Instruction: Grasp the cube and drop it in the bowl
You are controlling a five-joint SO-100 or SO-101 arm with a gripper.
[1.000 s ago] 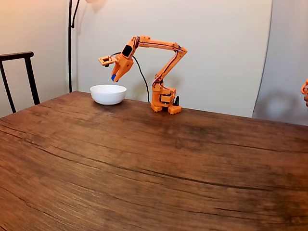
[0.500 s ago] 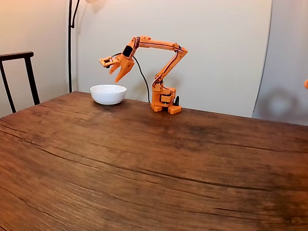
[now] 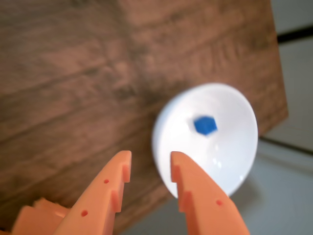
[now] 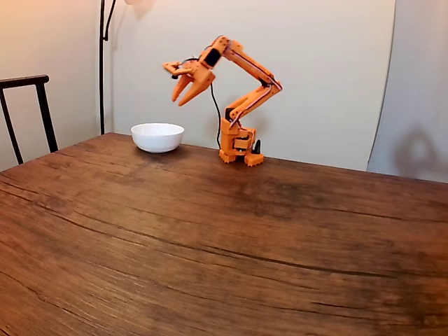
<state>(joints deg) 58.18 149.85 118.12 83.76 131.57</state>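
Your drop looks done: the cube (image 3: pixel 205 125) lies inside the bowl (image 3: pixel 234 156), at the table's (image 4: pixel 224 238) far left in the fixed view. Your hand (image 3: pixel 150 162) hangs high above, fingers apart and empty. What's left, I'd judge, is retracting the arm clear.

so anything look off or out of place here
Nothing stands out. The cube lies inside the bowl, which sits upright near the table corner, and the gripper hangs open and empty above.
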